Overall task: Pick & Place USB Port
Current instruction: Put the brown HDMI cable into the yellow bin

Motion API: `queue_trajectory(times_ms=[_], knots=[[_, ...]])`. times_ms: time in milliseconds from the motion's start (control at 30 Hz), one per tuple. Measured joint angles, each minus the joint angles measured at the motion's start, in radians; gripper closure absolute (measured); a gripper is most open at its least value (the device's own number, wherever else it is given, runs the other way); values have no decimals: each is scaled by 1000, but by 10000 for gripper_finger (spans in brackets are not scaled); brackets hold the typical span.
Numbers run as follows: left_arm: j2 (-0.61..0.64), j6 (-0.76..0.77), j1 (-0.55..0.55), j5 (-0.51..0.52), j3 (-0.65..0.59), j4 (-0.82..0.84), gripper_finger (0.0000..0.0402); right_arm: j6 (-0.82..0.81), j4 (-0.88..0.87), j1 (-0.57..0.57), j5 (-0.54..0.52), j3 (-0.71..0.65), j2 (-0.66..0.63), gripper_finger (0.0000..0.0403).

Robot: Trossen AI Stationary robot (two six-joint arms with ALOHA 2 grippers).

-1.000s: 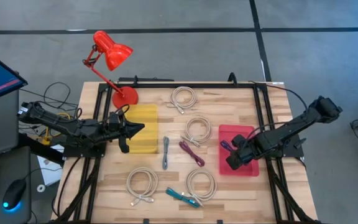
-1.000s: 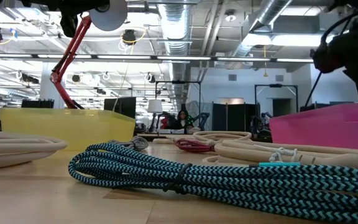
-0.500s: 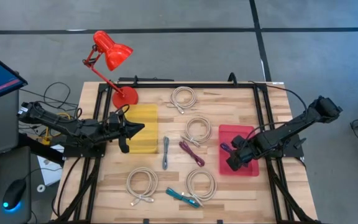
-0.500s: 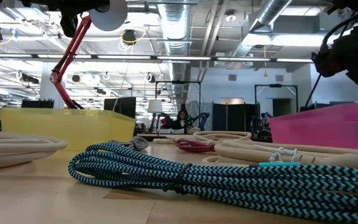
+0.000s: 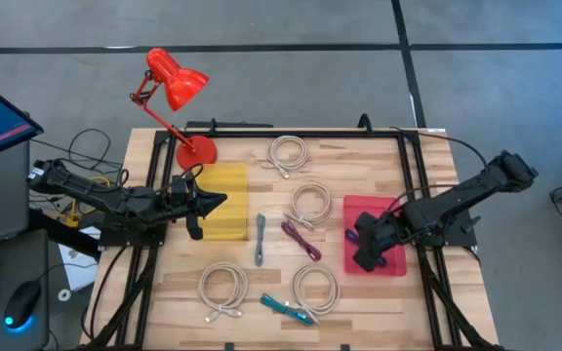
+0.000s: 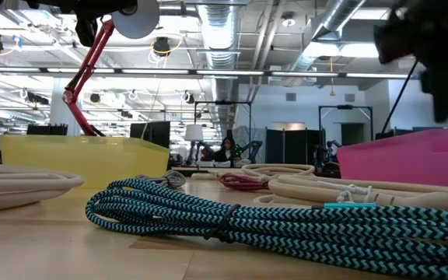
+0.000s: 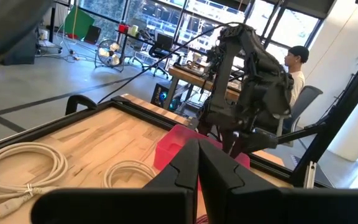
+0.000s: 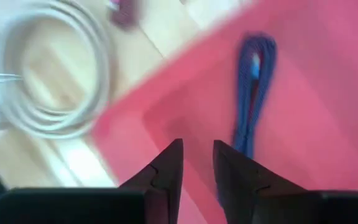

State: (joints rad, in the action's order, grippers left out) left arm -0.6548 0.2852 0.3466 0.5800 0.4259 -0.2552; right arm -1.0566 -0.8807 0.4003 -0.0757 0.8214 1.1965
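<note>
A bundled blue cable [image 8: 253,93] lies on the floor of the red bin [image 5: 373,202] at the table's right. My right gripper [image 8: 196,149] hovers over that bin, pointing down and clear of the cable. Its fingers stand slightly apart with nothing between them. It also shows in the high view as the right gripper [image 5: 362,257]. My left gripper [image 7: 198,154] is shut and level, holding nothing. It hangs over the yellow bin [image 5: 227,224] at the table's left, where the high view shows the left gripper [image 5: 222,201].
Several coiled white cables lie on the wood, among them one [image 5: 288,153] at the far side and one [image 5: 316,290] near the front. A grey cable [image 5: 260,240], a magenta cable [image 5: 301,240] and a teal cable [image 5: 285,306] lie mid-table. A red lamp [image 5: 174,83] stands far left.
My right gripper has risen above the red bin and shifted a little toward the table's left. The blue cable stays lying in the bin.
</note>
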Motion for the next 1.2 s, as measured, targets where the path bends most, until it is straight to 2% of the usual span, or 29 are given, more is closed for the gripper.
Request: queue_trajectory(times_ms=[267,467,833,1033,1200], knots=[[0,0,0,0,0,0,392,228,2,-135,-7,136,-1,328],[0,0,0,0,0,0,392,381,18,-256,-50,191,0,328],[0,0,0,0,0,0,392,334,138,-478,-60,192,1,316],[0,0,0,0,0,0,392,333,138,-560,-88,192,5,279],[0,0,0,0,0,0,392,353,147,-608,-85,191,84,232]])
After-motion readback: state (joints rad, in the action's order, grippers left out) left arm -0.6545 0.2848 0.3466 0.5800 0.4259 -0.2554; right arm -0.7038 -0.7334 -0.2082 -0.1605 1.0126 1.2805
